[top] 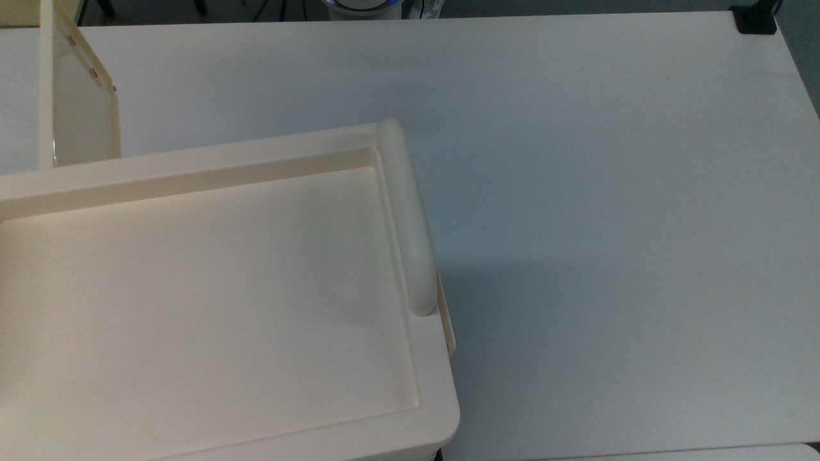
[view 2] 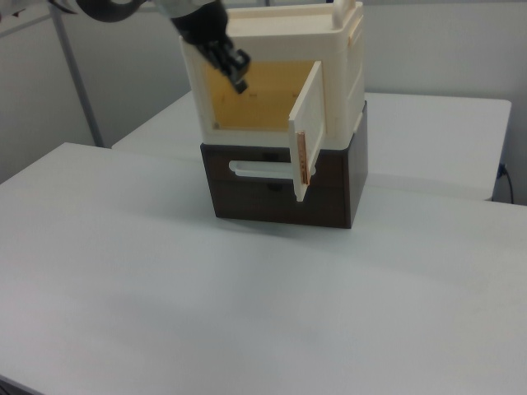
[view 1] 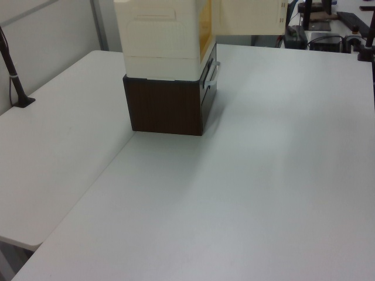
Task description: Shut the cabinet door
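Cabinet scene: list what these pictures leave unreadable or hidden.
- Hand, right view: small and dark against the cabinet opening; finger state unreadable.
- Cabinet door, left view: top cut off by the frame edge.
- Cabinet door, top view: seen nearly edge-on, so its face is hard to read.
- Cabinet interior, right view: part behind the open door is hidden.

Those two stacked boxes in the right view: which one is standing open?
The upper cream cabinet: its cabinet door is swung outward, showing a yellowish interior. The dark brown unit beneath looks shut.
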